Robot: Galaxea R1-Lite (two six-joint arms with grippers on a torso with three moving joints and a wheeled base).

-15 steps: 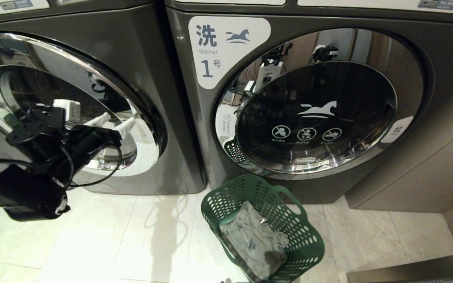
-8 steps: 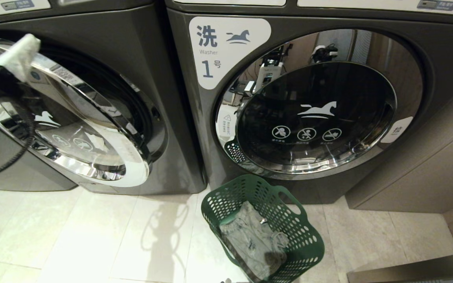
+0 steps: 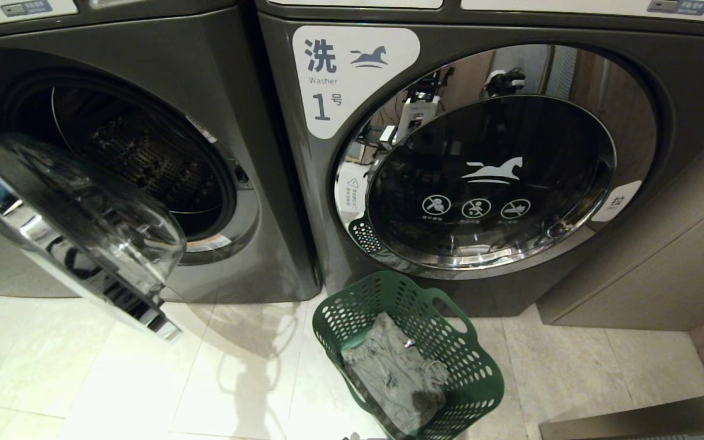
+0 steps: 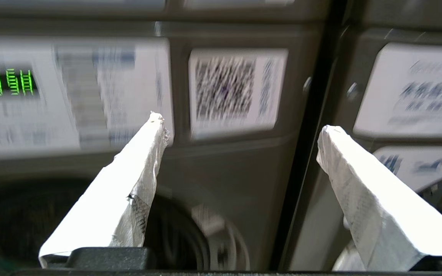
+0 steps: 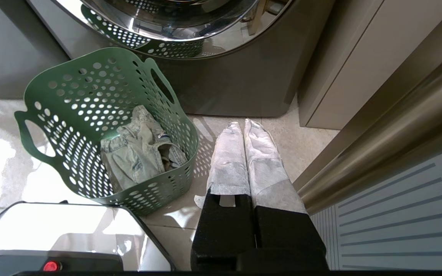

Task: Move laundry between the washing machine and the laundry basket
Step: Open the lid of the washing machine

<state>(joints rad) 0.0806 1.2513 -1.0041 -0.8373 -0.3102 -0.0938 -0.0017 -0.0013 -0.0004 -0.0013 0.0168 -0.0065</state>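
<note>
The washing machine [image 3: 260,183] on the left has its round glass door [image 3: 71,226] swung wide open, baring the dark drum [image 3: 138,153]. The green laundry basket [image 3: 352,302] stands on the floor in front of the neighbouring machine. The faded denim laundry [image 3: 388,366] lies in its bottom. My left gripper [image 4: 242,122] is out of the head view. It is open and empty, raised before the machine's control panel and QR sticker [image 4: 236,88]. My right gripper [image 5: 243,123] is shut and empty above the floor, beside the basket [image 5: 52,88] and laundry [image 5: 136,153].
The like machine labelled 1 [image 3: 352,67] stands closed behind the basket. A beige cabinet [image 3: 663,263] is at the right. The open door juts out over the tiled floor [image 3: 144,379]. My own base [image 5: 52,230] shows near the basket.
The left machine's door has swung from nearly closed to wide open. My left arm rose from the door's edge and left the head view. Basket and laundry stayed put.
</note>
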